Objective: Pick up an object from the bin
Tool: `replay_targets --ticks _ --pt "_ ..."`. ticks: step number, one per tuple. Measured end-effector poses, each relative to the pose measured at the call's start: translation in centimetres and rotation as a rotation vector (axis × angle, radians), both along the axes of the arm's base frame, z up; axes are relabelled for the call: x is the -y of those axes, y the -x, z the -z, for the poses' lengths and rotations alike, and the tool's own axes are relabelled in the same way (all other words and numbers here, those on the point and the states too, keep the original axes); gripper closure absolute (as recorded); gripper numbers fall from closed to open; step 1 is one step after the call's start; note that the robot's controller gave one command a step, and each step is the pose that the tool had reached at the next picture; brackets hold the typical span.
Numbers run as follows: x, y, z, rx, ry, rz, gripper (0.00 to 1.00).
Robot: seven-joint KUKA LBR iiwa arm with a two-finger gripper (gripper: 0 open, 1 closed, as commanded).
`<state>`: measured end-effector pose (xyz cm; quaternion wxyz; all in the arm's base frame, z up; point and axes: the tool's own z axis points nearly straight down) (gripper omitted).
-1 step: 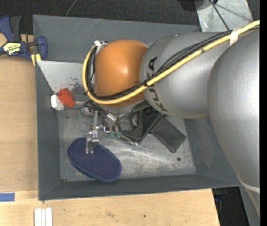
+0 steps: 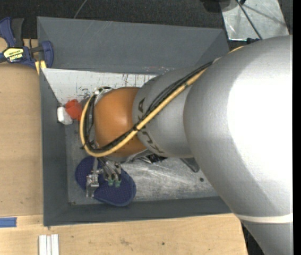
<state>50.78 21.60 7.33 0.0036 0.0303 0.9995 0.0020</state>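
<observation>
Two things show by the hand [image 2: 103, 181]: a dark blue flat pad [image 2: 119, 194] in the near-left corner of the bin [image 2: 54, 195]; a red-and-white piece [image 2: 68, 111] well apart at the left wall; hand sits on the pad, spread apart, nothing clamped; pad looks light, soft, floppy; best pinched at a raised edge.

My arm [image 2: 240, 137] comes in from the right: big silver links across the mid & lower right of the view, angled down & to the left. The wrist w/ its orange cover [image 2: 113, 122] sits left of centre. Yellow + black cables [image 2: 163, 106] run along the forearm & loop round the cover's left side. My gripper [image 2: 102, 179] hangs just below the cover, pointing down.
</observation>
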Motion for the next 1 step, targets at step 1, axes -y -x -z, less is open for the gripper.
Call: replay_targets --ticks 1 --pt "0.31 -2.64 -2.74 -0.006 0.000 0.629 0.00"
